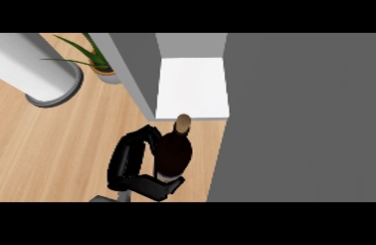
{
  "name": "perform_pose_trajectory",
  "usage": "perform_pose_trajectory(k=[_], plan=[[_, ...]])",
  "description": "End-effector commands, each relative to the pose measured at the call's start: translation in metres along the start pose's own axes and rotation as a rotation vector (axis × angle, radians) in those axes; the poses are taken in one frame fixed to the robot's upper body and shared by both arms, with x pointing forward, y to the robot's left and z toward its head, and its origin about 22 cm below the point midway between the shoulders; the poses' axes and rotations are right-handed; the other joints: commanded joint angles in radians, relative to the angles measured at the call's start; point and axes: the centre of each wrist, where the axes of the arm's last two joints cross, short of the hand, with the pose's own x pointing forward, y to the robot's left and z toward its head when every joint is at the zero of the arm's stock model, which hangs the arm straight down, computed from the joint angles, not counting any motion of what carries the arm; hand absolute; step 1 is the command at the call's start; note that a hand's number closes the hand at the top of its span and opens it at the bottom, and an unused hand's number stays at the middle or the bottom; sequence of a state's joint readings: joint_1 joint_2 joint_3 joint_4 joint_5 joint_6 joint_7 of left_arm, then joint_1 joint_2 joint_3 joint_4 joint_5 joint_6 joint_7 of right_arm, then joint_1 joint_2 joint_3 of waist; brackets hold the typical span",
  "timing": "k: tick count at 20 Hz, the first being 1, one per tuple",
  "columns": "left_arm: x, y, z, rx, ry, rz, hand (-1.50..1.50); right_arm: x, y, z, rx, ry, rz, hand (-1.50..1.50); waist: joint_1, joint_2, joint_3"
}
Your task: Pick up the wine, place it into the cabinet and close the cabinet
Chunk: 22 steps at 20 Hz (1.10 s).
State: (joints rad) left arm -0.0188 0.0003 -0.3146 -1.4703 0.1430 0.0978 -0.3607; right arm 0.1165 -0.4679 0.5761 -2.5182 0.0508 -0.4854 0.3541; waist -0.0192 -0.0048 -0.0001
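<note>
While the robot hand clasps the wine, the cabinet stands open.

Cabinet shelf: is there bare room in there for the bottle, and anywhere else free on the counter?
Yes. The white shelf is bare between the grey cabinet walls, just beyond the wine bottle in the left hand. The wood counter is free left of that hand. It's crowded at the back left: white cylinder and potted plant.
</note>
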Motion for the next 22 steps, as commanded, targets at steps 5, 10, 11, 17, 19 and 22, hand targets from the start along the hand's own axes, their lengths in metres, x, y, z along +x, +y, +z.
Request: perform_pose_trajectory(k=[5,10,11,17,19,22], plan=[[0.001,-0.012,-0.04,0.046,-0.006,-0.104,1.5,0.038,-0.012,0.015,0.008,-0.045,-0.072,-1.5,0.003,0.005,0.0],[-0.002,0.018,-0.058,0.036,0.009,-0.127,1.5,0.048,-0.007,0.031,0.012,-0.057,-0.096,-1.5,-0.006,0.002,-0.001],[0.005,-0.001,-0.073,0.028,-0.006,-0.134,1.5,0.047,-0.013,0.027,0.001,-0.051,-0.089,-1.5,-0.004,0.003,0.0],[-0.015,0.001,-0.098,0.021,0.044,-0.141,1.5,0.029,-0.006,0.025,0.007,-0.056,-0.079,-1.5,-0.01,0.006,-0.001],[-0.012,-0.007,-0.104,0.01,0.044,-0.151,1.5,0.038,-0.01,0.025,0.039,-0.045,-0.091,-1.5,-0.009,0.006,-0.001],[-0.017,-0.008,-0.11,0.033,0.021,-0.149,1.5,0.043,-0.013,0.034,0.037,-0.062,-0.102,-1.5,-0.032,0.006,0.0]])
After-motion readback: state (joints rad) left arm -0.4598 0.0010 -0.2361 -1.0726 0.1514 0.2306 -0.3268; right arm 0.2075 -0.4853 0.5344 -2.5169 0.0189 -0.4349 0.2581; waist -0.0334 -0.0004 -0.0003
